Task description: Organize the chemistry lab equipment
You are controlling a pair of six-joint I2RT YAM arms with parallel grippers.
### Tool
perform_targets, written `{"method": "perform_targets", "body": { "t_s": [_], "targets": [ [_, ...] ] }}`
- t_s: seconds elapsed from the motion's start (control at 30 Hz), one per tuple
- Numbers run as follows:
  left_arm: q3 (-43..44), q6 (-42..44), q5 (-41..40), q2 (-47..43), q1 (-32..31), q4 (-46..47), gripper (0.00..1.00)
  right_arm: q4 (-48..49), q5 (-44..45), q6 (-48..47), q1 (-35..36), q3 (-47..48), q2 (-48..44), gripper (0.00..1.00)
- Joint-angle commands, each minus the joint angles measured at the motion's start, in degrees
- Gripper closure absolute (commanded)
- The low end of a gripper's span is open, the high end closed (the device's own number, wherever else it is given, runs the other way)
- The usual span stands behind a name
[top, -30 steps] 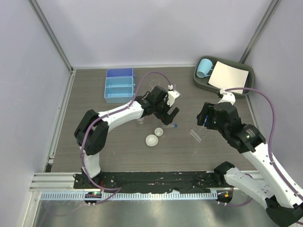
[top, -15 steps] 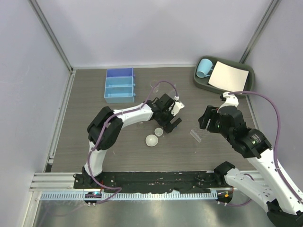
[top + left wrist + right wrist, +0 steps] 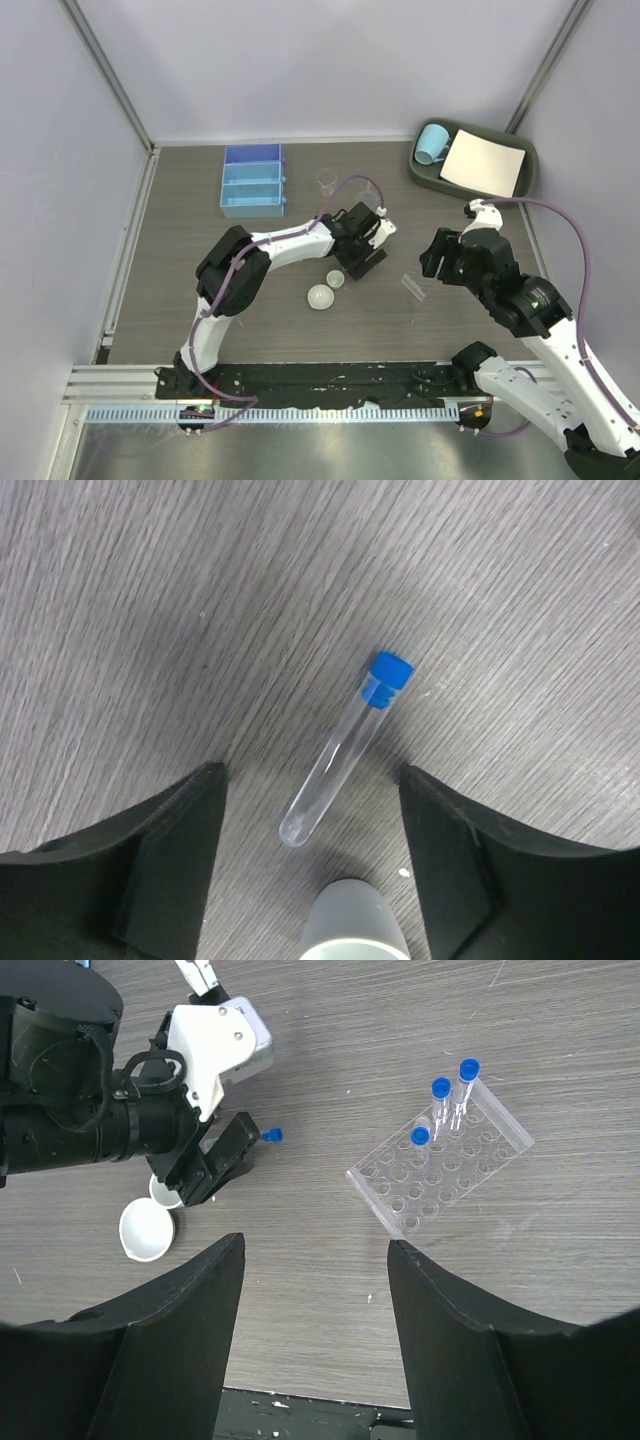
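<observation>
A blue-capped clear tube point(image 3: 340, 750) lies flat on the table between the open fingers of my left gripper point(image 3: 310, 870), which hovers just above it point(image 3: 362, 258). Only its blue cap point(image 3: 272, 1136) shows in the right wrist view. Two small white dishes point(image 3: 320, 297) point(image 3: 335, 278) sit just left of that gripper. The smaller one's rim point(image 3: 352, 925) shows at the bottom of the left wrist view. The clear tube rack point(image 3: 440, 1170) holds three blue-capped tubes point(image 3: 441, 1088). My right gripper point(image 3: 315, 1330) is open and empty, high above the table near the rack point(image 3: 415, 286). A clear beaker point(image 3: 326, 181) stands further back.
A blue compartment box point(image 3: 252, 180) stands at the back left. A dark green tray point(image 3: 522, 187) at the back right holds a light-blue mug point(image 3: 432, 143) and a white paper sheet point(image 3: 484, 162). Grey walls enclose the table on three sides.
My left gripper has moved slightly toward the near edge, coming down over the lying tube. My right arm has shifted slightly toward the near edge.
</observation>
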Motion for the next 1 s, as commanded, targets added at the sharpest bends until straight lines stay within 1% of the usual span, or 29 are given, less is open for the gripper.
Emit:
{"method": "perform_targets", "body": {
  "t_s": [0.0, 0.03, 0.1, 0.13, 0.3, 0.5, 0.7, 0.9, 0.97],
  "targets": [
    [2.19, 0.27, -4.35, 3.06, -0.81, -3.87, 0.32, 1.10, -0.52, -0.23, 0.20, -0.55, -0.94, 0.36],
    [2.11, 0.18, -4.78, 3.15, -0.98, -4.05, 0.39, 1.10, -0.52, -0.06, 0.20, -0.73, -0.94, 0.37],
    [1.93, 0.10, -5.84, 3.42, -1.07, -4.05, 0.46, 1.10, -0.69, 0.03, 0.20, -0.82, -1.12, 0.38],
    [1.58, 0.01, -6.02, 3.51, -1.07, -4.05, 0.53, 1.10, -0.60, 0.03, 0.28, -0.90, -1.12, 0.39],
    [0.70, -0.26, -7.33, 3.33, -1.16, -4.05, 0.69, 0.84, -0.69, 0.12, 0.20, -0.73, -1.29, 0.42],
    [-0.09, -0.17, -8.13, 2.28, -1.33, -3.61, 0.75, 0.40, -0.78, 0.56, 0.20, -0.46, -1.65, 0.44],
    [2.80, -0.08, -7.34, 1.05, -2.04, -4.31, 0.81, -0.91, -0.08, 0.73, 0.20, 0.68, -1.91, 0.45],
    [9.03, -0.60, -2.33, -1.14, -3.09, -6.07, 0.85, -3.46, 0.36, 0.56, 0.20, 3.40, -2.61, 0.46],
    [10.36, -1.22, 2.92, -2.38, -3.62, -6.42, 0.86, -4.60, 0.54, 0.21, 0.20, 4.89, -2.79, 0.46]
  ]
}}
